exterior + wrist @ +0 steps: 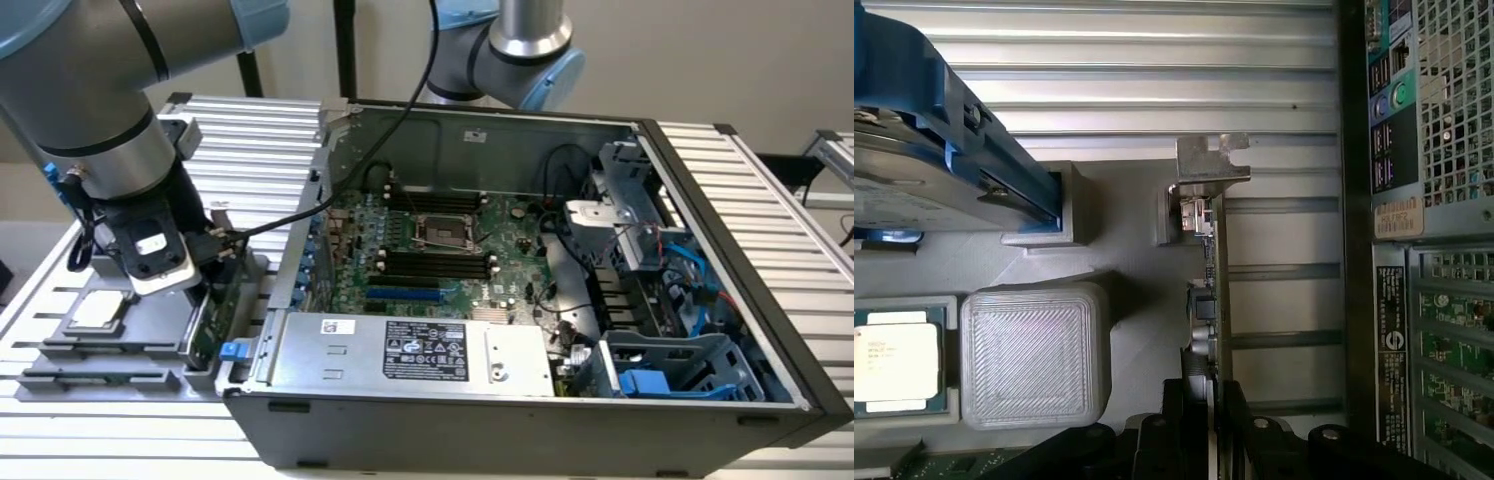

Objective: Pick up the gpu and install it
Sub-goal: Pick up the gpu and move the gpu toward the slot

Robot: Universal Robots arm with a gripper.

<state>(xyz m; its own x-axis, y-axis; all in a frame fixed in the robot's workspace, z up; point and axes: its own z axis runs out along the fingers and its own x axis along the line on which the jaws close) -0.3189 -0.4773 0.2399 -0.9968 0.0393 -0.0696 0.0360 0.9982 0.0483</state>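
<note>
Gpu (1216,280): pick-up step. Gripper (1204,388) jaws are clamping its edge between them; the thin card is likely needing a square hold.

Ribbed aluminium table (767,210) (pale wall (694,60) behind)

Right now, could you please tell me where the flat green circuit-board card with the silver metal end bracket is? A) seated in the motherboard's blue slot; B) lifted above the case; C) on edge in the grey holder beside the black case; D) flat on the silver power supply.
C: the card stands on edge in the grey holder outside the case, gripper shut on it.
</note>
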